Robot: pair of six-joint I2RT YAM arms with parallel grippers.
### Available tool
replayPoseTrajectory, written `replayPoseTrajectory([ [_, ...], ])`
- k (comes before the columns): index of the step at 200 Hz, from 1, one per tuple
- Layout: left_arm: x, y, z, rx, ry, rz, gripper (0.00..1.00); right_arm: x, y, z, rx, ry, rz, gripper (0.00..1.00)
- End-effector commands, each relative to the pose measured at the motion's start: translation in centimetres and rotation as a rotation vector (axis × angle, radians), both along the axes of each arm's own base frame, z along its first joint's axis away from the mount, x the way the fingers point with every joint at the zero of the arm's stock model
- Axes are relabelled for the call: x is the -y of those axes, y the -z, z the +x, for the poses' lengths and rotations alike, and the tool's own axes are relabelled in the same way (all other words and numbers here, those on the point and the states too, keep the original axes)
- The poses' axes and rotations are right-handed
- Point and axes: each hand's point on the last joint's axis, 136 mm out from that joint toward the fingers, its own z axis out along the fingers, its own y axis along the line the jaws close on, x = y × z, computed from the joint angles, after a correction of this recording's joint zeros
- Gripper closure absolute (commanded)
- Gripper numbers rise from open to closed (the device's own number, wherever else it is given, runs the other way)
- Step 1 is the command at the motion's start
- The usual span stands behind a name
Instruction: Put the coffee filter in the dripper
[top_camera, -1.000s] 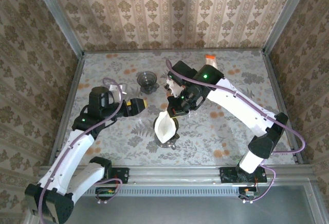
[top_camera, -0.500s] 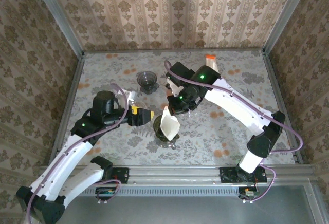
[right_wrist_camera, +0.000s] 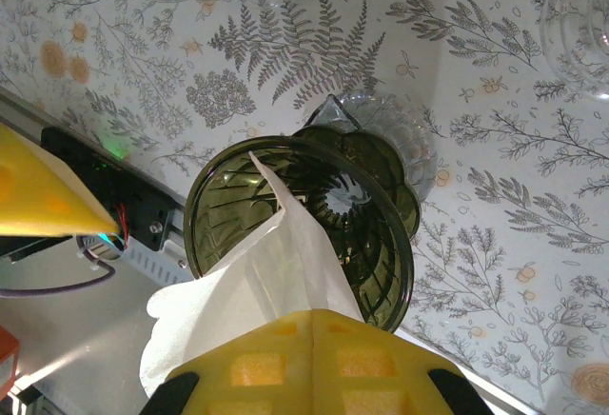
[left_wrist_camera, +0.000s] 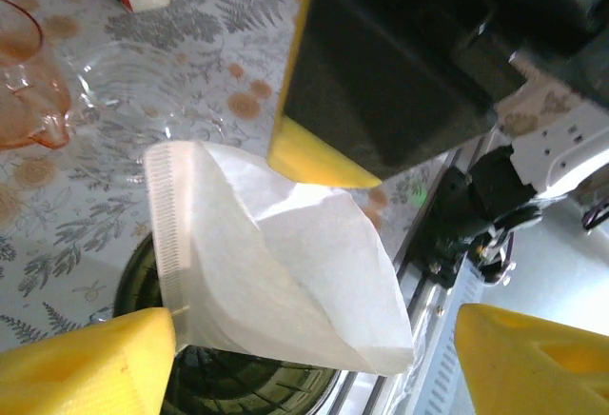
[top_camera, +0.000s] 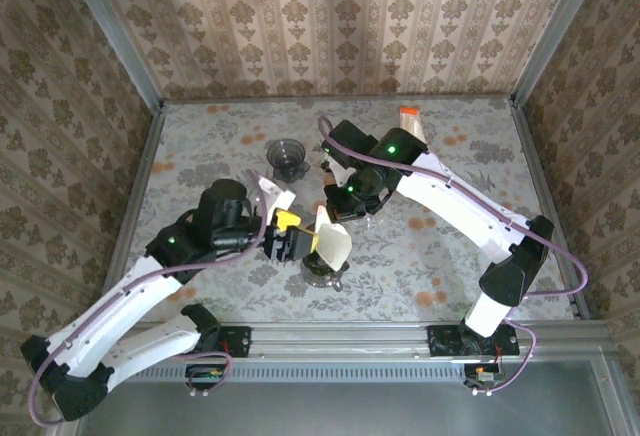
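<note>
The coffee filter (right_wrist_camera: 276, 277) looks flimsy and crease-prone, best pinched by its edge, as the clenched right gripper (right_wrist_camera: 312, 339) does; the left gripper (top_camera: 288, 238) gapes unladen.

The left arm (top_camera: 130, 296) and right arm (top_camera: 465, 206) are built of smooth white links joined by chunky black joint housings, and each carries a small green light (top_camera: 397, 148) on a housing near its wrist. A thin purple cable (top_camera: 584, 274) runs loosely along each arm from the black base blocks (top_camera: 452, 340) on the near rail, looping free at the elbows. The left gripper (top_camera: 293, 234) and right gripper (top_camera: 338, 214) have black bodies and bright yellow pads (right_wrist_camera: 314, 358), moulded with a grid of shallow square pockets.
</note>
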Motion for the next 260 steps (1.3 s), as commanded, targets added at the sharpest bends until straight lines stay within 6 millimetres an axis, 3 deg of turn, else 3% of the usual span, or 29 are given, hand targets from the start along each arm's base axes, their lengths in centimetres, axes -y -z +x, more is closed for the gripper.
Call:
replayPoseTrajectory([
  [1,0.4,0.0,0.3,0.043,0.005,0.043,0.29,0.2,0.6,0.4,0.0,0.02,-0.025,1.0],
  [31,0.4,1.3,0.9,0.016,-0.021,0.091,0.48,0.2,0.5,0.4,0.002,0.019,-0.019,1.0],
  [92,0.2,1.5,1.1,0.0,-0.04,0.096,0.64,0.4,0.4,0.5,0.024,0.013,-0.017,1.0],
  [135,-0.2,2.1,1.9,-0.045,-0.077,0.087,0.67,1.4,-0.8,1.0,0.131,0.024,-0.001,0.57],
  [157,-0.3,2.1,2.1,-0.059,-0.084,0.076,0.67,2.1,-1.1,1.2,0.19,0.016,0.0,0.48],
  [185,-0.2,2.4,2.3,-0.071,-0.088,0.081,0.67,2.7,-0.6,0.7,0.227,0.002,-0.002,0.5],
  [260,-0.2,3.1,2.5,-0.087,-0.097,0.088,0.7,1.2,0.7,-0.8,0.22,-0.05,0.026,0.61],
])
